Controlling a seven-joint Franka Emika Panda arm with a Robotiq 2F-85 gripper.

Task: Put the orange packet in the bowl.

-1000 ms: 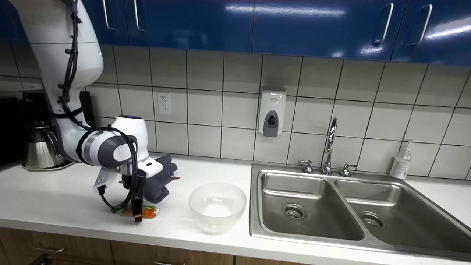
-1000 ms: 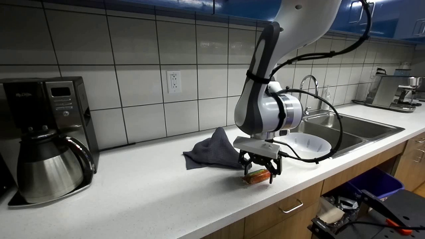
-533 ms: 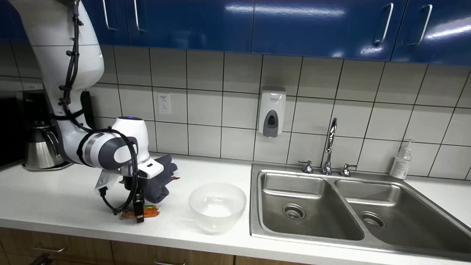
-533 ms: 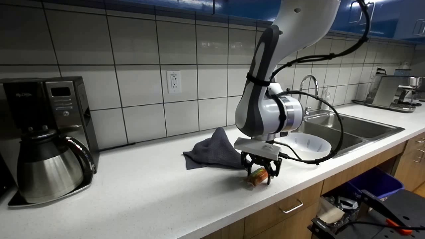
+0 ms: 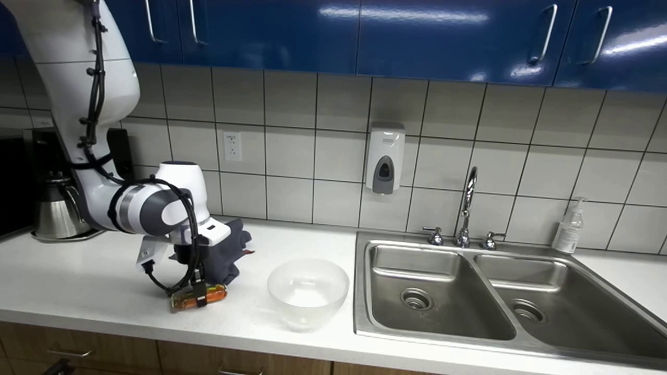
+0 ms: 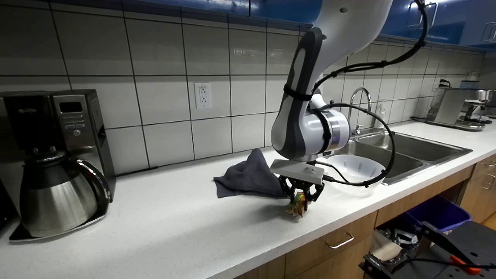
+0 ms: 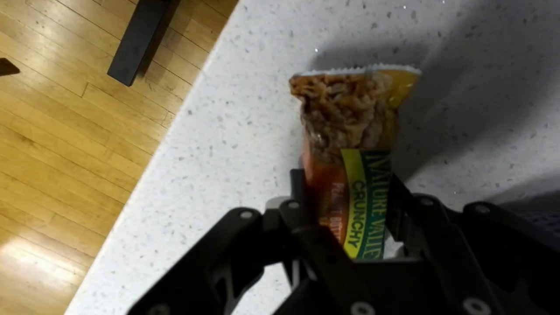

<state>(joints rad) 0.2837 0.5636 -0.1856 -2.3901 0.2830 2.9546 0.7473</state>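
The orange packet [image 7: 345,113] is a crunchy bar wrapper with a green and yellow band. My gripper [image 7: 345,186] is shut on its sides, a black finger pressed against each long edge. In an exterior view the packet [image 5: 214,295] sticks out on both sides of the fingers, slightly tilted. It sits at or just above the counter; whether it touches cannot be told. The translucent white bowl [image 5: 305,315] stands on the counter to the right of the gripper in that view. Behind the arm, part of the bowl [image 6: 366,166] shows in an exterior view.
A dark grey cloth [image 6: 250,178] lies crumpled right behind the gripper. Past the bowl is the steel double sink [image 5: 361,291]. A coffee maker [image 6: 81,131] with its carafe [image 6: 58,201] stands at the far end. The counter's front edge [image 5: 130,329] runs close by.
The gripper's fingers have come together on the packet. The gripper has stayed at about the same height, and the packet has turned and tilted as they closed.
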